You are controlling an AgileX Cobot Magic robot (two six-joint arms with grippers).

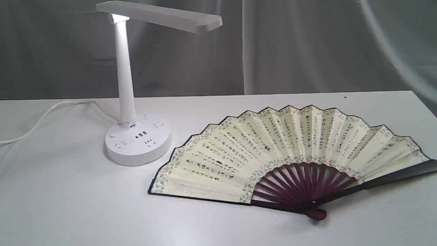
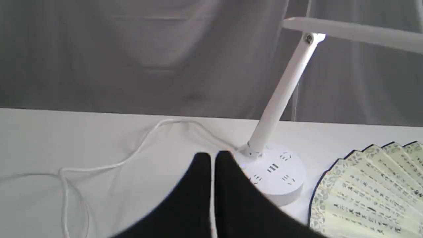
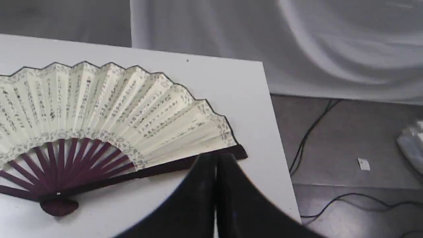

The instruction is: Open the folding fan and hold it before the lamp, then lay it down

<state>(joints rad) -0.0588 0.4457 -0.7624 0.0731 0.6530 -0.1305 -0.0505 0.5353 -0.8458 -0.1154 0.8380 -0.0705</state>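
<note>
Cream pleated paper fan (image 1: 273,143) lay spread near white surface's (image 1: 68,205) right edge; left gripper (image 2: 213,158), right gripper (image 3: 216,160) fingers pressed together, empty.

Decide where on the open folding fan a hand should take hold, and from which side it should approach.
I would take the dark guard along the right edge of the folding fan, coming from the right with the right hand, which is shut near it. That guard is a stiff-looking bare strip at the fan's edge; the pleated leaf looks too delicate, and the fan lies flat.
</note>
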